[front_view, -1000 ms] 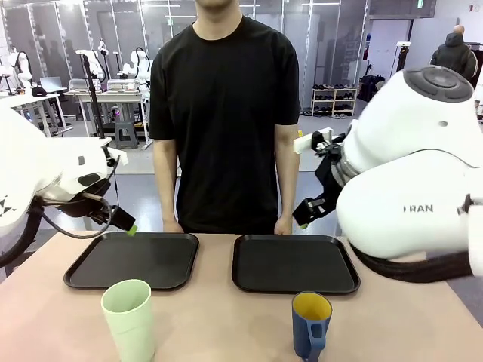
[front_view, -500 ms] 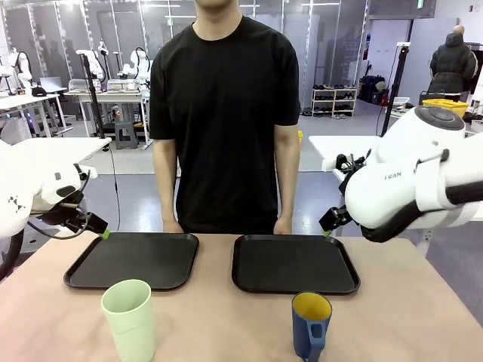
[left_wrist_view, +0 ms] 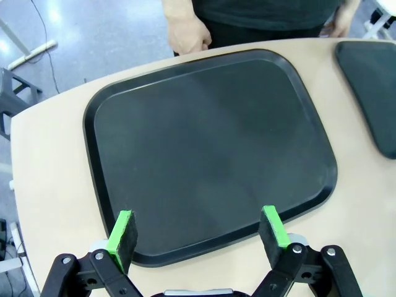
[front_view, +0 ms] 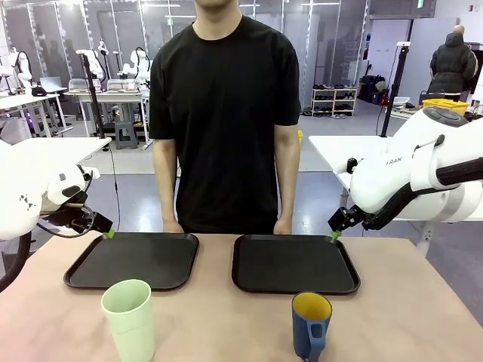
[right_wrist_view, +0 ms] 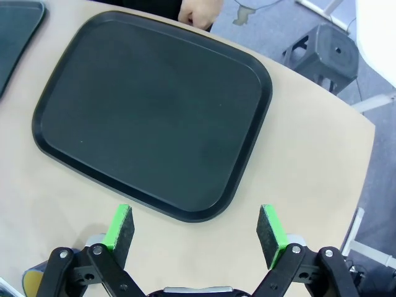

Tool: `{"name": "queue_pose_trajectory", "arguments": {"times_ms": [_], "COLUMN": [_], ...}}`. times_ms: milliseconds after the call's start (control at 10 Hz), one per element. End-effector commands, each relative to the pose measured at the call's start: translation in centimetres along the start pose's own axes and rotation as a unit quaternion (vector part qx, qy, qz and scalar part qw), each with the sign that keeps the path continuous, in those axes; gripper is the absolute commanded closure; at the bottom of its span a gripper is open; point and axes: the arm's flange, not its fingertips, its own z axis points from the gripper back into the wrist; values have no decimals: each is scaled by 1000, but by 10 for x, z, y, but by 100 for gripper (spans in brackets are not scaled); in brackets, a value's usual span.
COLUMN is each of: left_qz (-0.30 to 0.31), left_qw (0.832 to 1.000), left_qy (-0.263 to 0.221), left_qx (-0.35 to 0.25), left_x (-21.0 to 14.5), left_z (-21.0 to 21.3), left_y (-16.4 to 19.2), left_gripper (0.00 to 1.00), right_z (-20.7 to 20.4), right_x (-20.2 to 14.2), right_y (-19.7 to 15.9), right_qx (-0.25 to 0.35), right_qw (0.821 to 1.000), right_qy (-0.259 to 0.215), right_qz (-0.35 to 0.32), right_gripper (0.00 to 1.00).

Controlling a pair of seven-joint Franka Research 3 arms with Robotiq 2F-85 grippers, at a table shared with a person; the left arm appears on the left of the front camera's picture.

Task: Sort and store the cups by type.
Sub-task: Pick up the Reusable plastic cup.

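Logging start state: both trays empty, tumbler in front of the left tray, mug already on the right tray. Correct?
No. The mug stands on the table in front of the right tray, not on it; the front view shows this. Both trays are empty, and the tumbler is in front of the left tray.

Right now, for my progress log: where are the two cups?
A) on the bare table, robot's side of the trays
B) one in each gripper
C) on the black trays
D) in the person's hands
A: the green tumbler and the blue mug stand on the table, short of the left tray and the right tray.
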Motion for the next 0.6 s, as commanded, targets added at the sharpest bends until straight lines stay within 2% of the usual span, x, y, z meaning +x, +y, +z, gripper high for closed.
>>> {"name": "queue_pose_trajectory", "arguments": {"times_ms": [0,500], "left_qz": [-4,-4], "left_qw": [1000,1000], "left_qy": [0,0], "left_qx": [1,1], "left_x": [0,0], "left_z": [1,1], "left_y": [0,0], "left_gripper": [0,0], "right_z": [-1,-1], "right_x": [1,1], "right_y": [6,6], "right_qx": [6,6], "right_qw": [1000,1000], "right_qy": [0,0], "right_qz": [7,7], "right_gripper": [0,0]}}
